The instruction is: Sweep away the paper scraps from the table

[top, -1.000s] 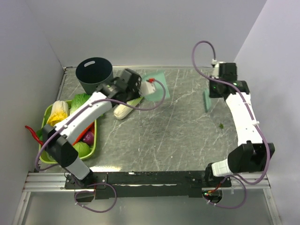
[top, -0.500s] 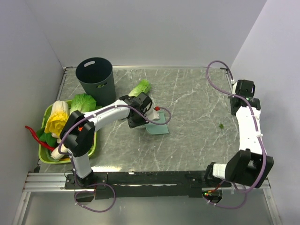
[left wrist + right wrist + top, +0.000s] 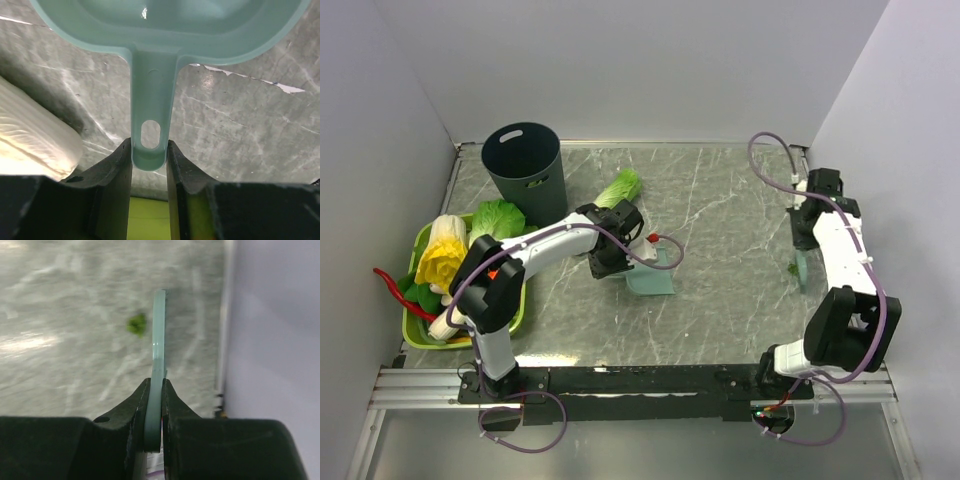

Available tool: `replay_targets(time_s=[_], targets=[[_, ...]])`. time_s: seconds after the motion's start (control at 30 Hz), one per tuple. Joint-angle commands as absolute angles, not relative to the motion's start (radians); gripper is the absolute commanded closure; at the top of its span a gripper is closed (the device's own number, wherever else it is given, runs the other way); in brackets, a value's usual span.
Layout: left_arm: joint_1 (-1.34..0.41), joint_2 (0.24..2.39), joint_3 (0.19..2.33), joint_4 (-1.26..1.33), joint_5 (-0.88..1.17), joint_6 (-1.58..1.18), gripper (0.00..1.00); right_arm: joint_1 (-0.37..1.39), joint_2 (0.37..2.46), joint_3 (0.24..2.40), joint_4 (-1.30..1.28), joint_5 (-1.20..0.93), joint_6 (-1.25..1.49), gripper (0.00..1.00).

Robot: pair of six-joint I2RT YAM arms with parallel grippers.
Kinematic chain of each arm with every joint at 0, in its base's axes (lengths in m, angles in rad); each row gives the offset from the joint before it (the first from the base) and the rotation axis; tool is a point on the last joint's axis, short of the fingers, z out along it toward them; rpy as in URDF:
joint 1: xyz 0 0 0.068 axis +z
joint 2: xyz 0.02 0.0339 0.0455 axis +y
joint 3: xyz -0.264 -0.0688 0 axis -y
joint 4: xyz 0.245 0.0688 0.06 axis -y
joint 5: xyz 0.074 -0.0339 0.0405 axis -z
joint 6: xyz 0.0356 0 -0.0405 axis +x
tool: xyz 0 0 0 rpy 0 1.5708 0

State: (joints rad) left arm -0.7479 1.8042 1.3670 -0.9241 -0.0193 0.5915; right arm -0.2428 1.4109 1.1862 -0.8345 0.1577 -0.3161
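Note:
One small dark-green paper scrap point(image 3: 790, 268) lies on the grey marble table point(image 3: 720, 310) near the right edge. It also shows in the right wrist view point(image 3: 136, 324), just left of the brush. My right gripper point(image 3: 804, 240) point(image 3: 155, 390) is shut on the thin teal hand brush point(image 3: 804, 266) point(image 3: 159, 335), which hangs right beside the scrap. My left gripper point(image 3: 617, 252) point(image 3: 149, 152) is shut on the handle point(image 3: 150, 100) of the teal dustpan point(image 3: 651, 272), which rests on the table middle-left. No other scraps show.
A long pale-green cabbage point(image 3: 620, 187) lies behind the left gripper; its white stem point(image 3: 30, 145) is beside the fingers. A dark bin point(image 3: 524, 160) stands back left. A lime-green vegetable tray point(image 3: 412, 340) is at the left edge. The right wall point(image 3: 275, 340) is close to the brush.
My left arm brought the dustpan from beside the bin forward to the table's middle-left. My right arm swung the brush to the right wall, then forward beside the scrap.

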Motion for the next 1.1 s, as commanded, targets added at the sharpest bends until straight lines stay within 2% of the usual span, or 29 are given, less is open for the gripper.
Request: replay_targets(time_s=[0.0,0.17,0.23,0.73,1.07], targets=[[-0.753,1.819,1.359,-0.957,0.003,0.604,0.99,-0.120,1.387,1.207,-0.902,0.011,-0.209,1.00],[-0.753,1.832,1.355,-0.959,-0.029,0.603,0.99,0.044,1.322,1.247,-0.988,-0.216,-0.163,1.00],[-0.753,1.832,1.353,-0.950,-0.035,0.603,0.99,0.072,1.296,1.259,-1.006,-0.241,-0.161,1.00],[-0.752,1.842,1.373,-0.979,-0.067,0.604,0.99,0.054,1.371,1.342,-0.902,-0.032,-0.058,1.00],[-0.775,1.870,1.379,-0.957,-0.147,0.615,0.99,0.253,1.505,1.405,-0.871,-0.200,0.069,1.00]])
